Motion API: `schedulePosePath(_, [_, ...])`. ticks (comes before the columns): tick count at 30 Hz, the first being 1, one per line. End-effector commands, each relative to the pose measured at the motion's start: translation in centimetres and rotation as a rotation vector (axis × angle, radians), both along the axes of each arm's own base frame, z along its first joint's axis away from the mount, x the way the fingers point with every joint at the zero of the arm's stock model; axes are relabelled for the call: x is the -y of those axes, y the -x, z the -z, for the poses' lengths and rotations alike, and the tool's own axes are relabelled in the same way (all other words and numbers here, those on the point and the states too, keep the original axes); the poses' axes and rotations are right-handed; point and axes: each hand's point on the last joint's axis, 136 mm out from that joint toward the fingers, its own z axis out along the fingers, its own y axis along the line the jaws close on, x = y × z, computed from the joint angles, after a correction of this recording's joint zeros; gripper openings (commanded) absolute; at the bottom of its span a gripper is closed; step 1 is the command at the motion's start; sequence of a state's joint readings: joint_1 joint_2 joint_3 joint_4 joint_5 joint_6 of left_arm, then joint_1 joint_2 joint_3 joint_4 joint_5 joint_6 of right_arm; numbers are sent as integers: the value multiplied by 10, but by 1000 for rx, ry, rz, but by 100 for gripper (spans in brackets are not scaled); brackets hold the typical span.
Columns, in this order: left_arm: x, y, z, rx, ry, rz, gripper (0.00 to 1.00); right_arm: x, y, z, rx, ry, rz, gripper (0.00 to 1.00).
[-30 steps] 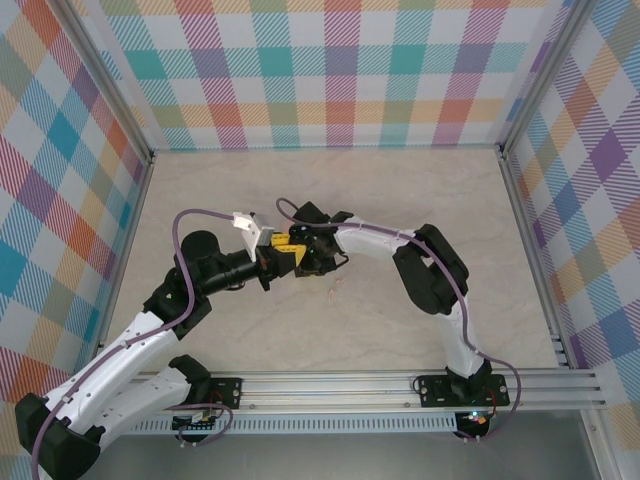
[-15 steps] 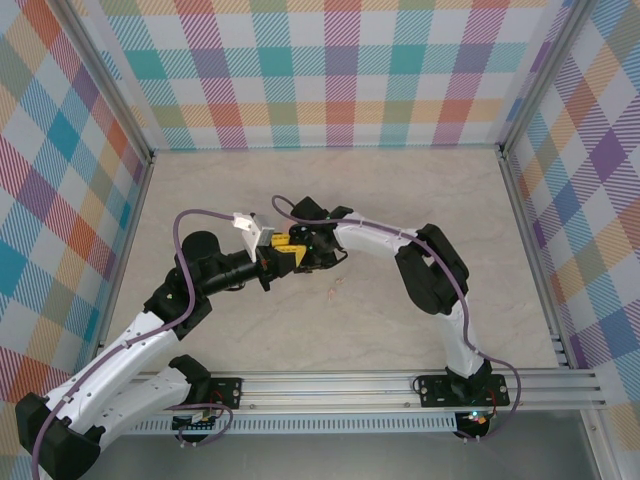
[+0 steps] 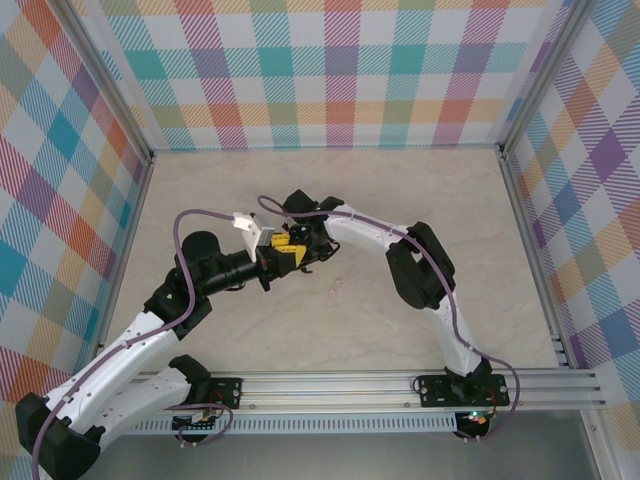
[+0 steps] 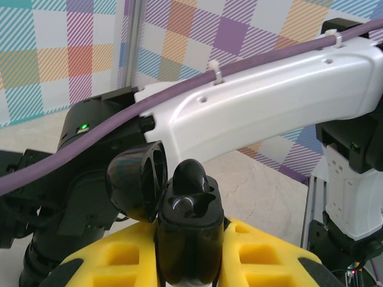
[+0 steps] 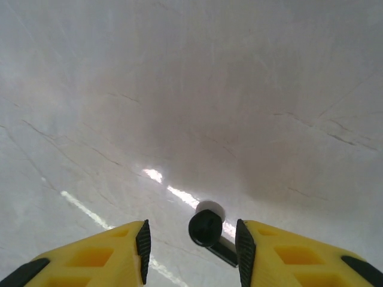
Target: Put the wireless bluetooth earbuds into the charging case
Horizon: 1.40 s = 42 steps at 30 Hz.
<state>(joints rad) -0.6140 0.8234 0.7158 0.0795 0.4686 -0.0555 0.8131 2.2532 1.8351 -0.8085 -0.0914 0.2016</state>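
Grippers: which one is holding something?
The left gripper, shut on the open black case; the right gripper stands open around an earbud lying on the table, not touching it.

This was a lab test cell, not a home or shop: a pale marbled table (image 3: 400, 190) boxed in left, far and right by checked panels (image 3: 340, 70) on metal posts (image 3: 105, 80), with a left arm (image 3: 125, 348) and a right arm (image 3: 455, 340) bolted to a metal rail (image 3: 350, 385) at the near edge.

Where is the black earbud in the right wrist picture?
In the right wrist view the black earbud lies on the pale table at bottom centre, between the open yellow jaws of the right gripper, nearer the one on the picture's right.
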Motion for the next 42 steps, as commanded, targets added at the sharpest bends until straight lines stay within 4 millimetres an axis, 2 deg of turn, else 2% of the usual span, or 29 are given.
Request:
schedulePosePath(1, [0,3,-3,10,12,-2,14,2,5,1,-9,41,-61,46])
schedulePosePath(9, [-1,2,-2,12,9,-5,14,5,4,13,9,121,-76,46])
schedulePosePath(16, [-1,2,-2,12,7,-6,14,6,4,22,15,165,-76,40])
schedulePosePath(22, [-1,2,-4,15,8,-6,14,22,-10,24,59,236,31,32])
schedulePosePath(30, [0,2,-5,15,12,-6,13,50,-24,20,50,270,197,32])
schedulePosePath(42, [0,1,-4,9,12,-6,13,50,-8,15,-29,260,176,39])
